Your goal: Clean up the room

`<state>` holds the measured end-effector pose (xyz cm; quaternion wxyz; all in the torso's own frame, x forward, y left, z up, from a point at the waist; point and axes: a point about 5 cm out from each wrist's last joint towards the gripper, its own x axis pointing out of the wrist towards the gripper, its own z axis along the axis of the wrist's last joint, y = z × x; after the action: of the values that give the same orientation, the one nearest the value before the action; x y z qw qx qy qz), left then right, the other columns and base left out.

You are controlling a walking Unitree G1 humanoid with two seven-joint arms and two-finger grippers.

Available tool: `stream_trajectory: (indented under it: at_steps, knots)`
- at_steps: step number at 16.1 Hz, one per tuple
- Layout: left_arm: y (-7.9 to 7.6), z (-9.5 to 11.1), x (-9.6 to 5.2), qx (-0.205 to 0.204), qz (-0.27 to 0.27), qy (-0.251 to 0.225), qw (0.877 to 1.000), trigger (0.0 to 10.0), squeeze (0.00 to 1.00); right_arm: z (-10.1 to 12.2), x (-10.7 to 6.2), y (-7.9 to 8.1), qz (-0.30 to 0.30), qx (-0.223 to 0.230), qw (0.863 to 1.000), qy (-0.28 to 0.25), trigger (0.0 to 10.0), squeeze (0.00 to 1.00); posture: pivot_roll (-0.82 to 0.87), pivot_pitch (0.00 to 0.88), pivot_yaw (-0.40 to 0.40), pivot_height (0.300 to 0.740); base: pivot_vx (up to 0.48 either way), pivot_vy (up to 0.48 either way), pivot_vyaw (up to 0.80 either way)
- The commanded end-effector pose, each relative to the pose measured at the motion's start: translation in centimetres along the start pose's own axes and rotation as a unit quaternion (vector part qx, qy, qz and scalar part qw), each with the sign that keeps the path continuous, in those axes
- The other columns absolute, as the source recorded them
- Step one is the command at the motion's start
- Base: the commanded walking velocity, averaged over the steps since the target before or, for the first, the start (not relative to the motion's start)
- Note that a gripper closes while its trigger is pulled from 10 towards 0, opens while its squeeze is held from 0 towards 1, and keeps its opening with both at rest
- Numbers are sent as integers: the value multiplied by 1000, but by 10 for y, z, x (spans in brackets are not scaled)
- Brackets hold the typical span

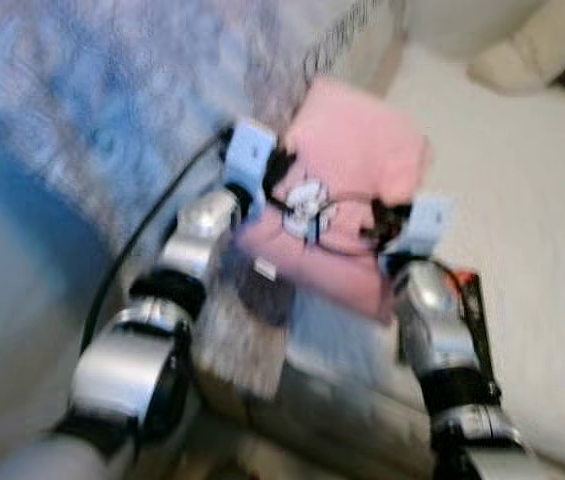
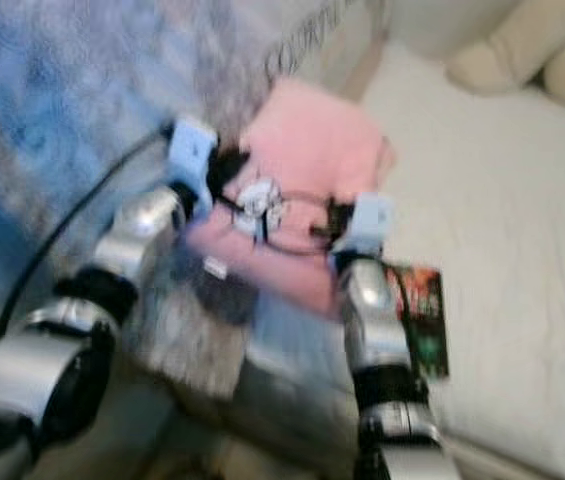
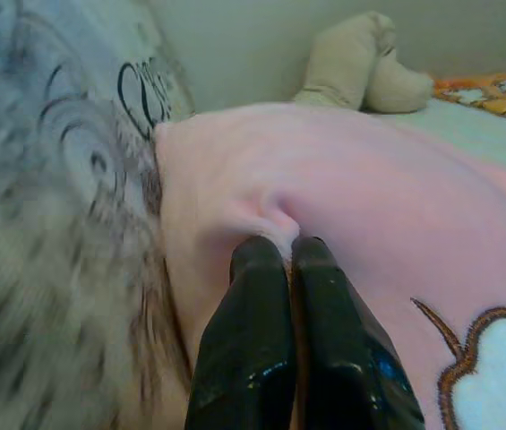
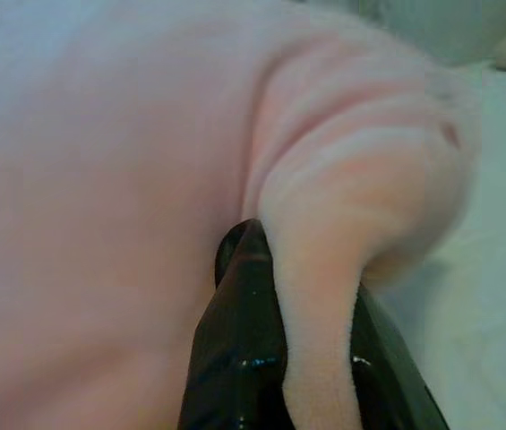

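Both grippers hold the pink pillow (image 1: 362,170) up at mid-frame, over the bed's near edge. The left gripper (image 3: 290,246) has its fingers clamped on a pinch of the pillow; the right gripper (image 4: 311,269) has a fold wedged between its fingers. The white bed (image 1: 532,250) lies open at right, a plush toy (image 1: 542,50) at the upper right corner, and a small dark box (image 2: 424,320) near the edge.
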<state>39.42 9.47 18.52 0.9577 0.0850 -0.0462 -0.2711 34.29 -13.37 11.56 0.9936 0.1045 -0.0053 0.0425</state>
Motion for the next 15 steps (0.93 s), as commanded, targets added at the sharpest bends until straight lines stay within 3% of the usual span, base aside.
stream_trajectory:
  at_steps: [1, 3, 5, 9, 12, 15]
  knots:
    - [4, 7, 3, 10, 17, -7, 1000, 10000, 0, 9, 5, -3, 5, -8, 1000, -17, 10000, 0, 95, 0, 24, 740, 480, 0, 0]
    - [4, 7, 3, 16, 20, -5, 1000, 10000, 0, 5, 10, -3, 3, 8, 1000, -4, 10000, 0, 95, 0, 27, 740, 480, 0, 0]
    - [-1, -1, 4, 8, 21, 13, 1000, 10000, 0, -10, 13, -10, -17, 53, 998, 35, 10000, 0, 109, 0, 32, 740, 0, 0, 0]
    - [-17, -43, -5, -14, 31, 91, 995, 10000, 0, -60, -3, -5, -18, 64, 987, 149, 10000, 0, 89, 89, 30, 740, 0, 0, 0]
    - [-21, -56, -11, -52, 29, 101, 993, 10000, 0, -74, -10, 7, -14, 59, 984, 165, 10000, 0, 78, 100, 26, 740, 0, 0, 0]
    - [-20, -56, -11, -55, 31, 101, 993, 10000, 0, -79, -14, 19, -3, 53, 985, 162, 10000, 0, 72, 91, 29, 740, 0, 0, 0]
